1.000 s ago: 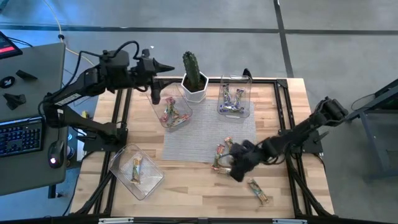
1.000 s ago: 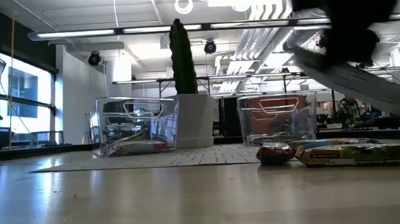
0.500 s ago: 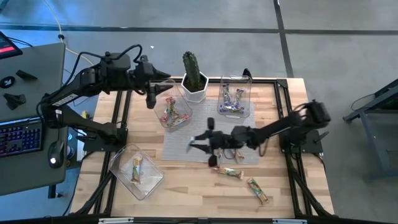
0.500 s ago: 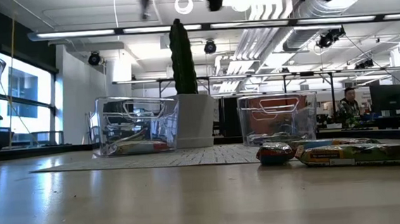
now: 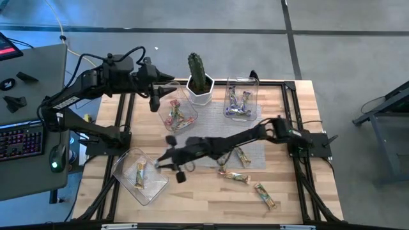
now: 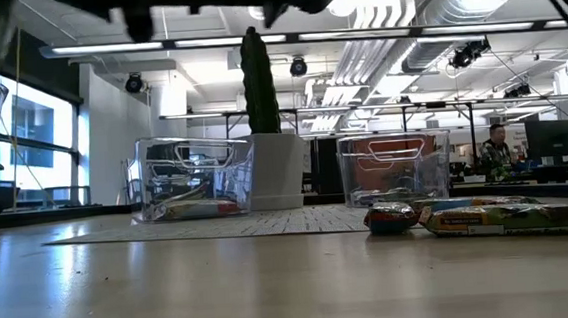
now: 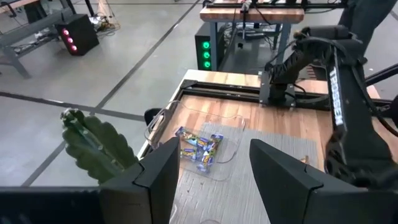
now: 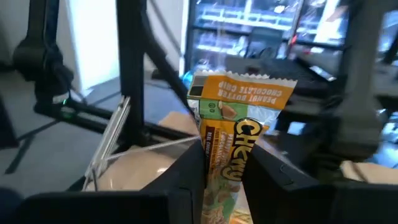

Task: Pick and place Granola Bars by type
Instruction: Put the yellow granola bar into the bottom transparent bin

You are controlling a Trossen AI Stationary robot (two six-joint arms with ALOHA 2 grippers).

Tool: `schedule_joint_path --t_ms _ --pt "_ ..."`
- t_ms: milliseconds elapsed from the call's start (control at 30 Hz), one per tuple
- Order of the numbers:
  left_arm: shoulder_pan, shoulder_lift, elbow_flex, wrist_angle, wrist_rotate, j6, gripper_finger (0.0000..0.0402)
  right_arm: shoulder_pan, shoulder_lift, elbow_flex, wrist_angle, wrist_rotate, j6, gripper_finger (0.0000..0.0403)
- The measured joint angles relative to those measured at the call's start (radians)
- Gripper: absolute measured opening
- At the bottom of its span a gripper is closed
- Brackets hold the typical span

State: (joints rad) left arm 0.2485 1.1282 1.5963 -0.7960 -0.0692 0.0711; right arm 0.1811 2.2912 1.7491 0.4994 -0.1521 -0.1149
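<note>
As the right gripper point(image 5: 167, 163) swung left from the loose bars, we found it clamped on a bar point(image 8: 231, 146). It neared the front tub point(image 5: 123, 174). The left gripper point(image 7: 211, 168) stood open.

the bar's point(image 8: 231, 149) lower end is hidden between the right gripper's point(image 8: 227, 180) fingers.

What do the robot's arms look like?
Both arms are black, made of jointed segments. The left arm has a black cable looping over it. The right arm has white lettering down one link, seen in the left wrist view. Each end effector has two dark, flat fingers.
</note>
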Motion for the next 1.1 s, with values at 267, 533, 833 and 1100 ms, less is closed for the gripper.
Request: schedule_joint_path --t_ms 267,533,833,1100 --pt "0.0 0.0 0.0 -0.07 -0.001 -0.004 0.0188 0.013 0.161 0.207 -0.151 -0.019 -0.023 0.0077" --pt "0.0 0.0 0.0 -0.128 -0.004 -0.055 0.0188 0.007 0.168 0.193 -0.19 -0.011 0.006 0.01" --pt "0.0 0.0 0.0 -0.128 -0.004 -0.084 0.0188 0.006 0.168 0.193 -0.189 -0.011 -0.025 0.0168" --pt "-0.001 0.0 0.0 -0.283 0.067 -0.111 0.0188 0.007 0.165 0.202 -0.188 -0.038 -0.019 0.0177"
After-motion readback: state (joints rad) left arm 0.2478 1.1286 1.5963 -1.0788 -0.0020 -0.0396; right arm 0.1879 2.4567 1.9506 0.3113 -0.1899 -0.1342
